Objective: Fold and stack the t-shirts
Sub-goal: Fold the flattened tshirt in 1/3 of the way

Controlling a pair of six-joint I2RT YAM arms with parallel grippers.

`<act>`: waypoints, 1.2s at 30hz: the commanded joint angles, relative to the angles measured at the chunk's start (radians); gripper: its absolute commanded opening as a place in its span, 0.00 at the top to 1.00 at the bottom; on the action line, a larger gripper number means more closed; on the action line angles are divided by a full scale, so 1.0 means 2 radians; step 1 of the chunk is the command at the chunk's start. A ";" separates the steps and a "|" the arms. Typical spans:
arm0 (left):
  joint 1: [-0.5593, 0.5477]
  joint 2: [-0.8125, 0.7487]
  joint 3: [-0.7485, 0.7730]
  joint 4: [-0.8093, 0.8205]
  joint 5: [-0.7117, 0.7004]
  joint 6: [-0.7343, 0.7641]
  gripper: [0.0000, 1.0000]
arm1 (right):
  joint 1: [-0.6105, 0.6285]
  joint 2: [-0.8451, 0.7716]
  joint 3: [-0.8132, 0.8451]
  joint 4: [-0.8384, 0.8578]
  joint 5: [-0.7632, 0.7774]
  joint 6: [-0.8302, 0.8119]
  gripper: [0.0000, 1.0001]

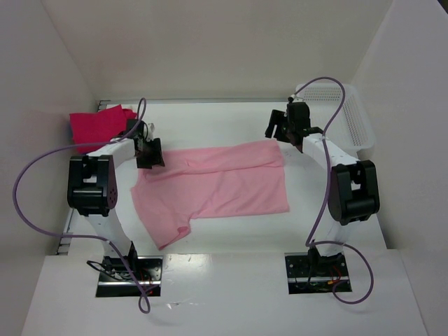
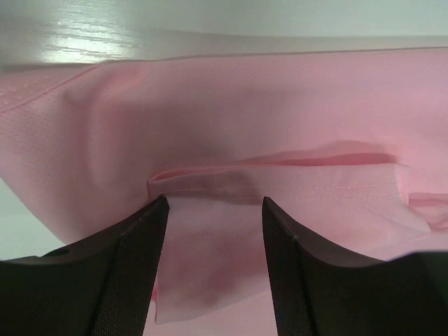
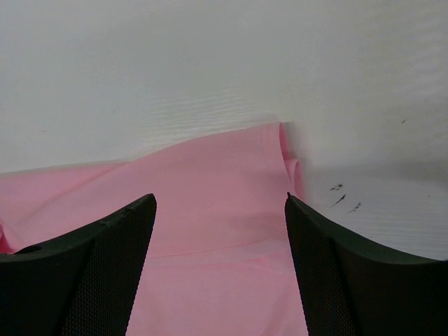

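Light pink t-shirt (image 1: 224,185) lies spread on the table (image 1: 210,119), far edge folded over; left gripper (image 2: 215,203), jaws part open, hangs over a hem at its left end, right gripper (image 3: 220,199) gapes wide above its far right corner, neither clamping cloth; magenta t-shirt (image 1: 98,126) sits far left.

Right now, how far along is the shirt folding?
Done: a magenta shirt lies at the far left and looks folded. In hand: the pink shirt lies mostly spread out, a strip along its far edge seemingly folded over; the left gripper and right gripper are open at its far corners, gripping nothing. Left: the remaining folds, then stacking.
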 commanded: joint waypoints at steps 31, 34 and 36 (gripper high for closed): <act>-0.001 -0.005 0.024 0.006 -0.050 -0.003 1.00 | -0.002 -0.003 0.006 0.014 -0.002 -0.017 0.23; -0.001 -0.037 0.024 -0.008 -0.050 0.003 1.00 | -0.002 -0.006 0.003 0.014 -0.002 -0.017 0.24; -0.001 -0.062 0.024 -0.028 -0.036 0.007 1.00 | -0.002 -0.011 -0.002 0.014 -0.002 -0.017 0.24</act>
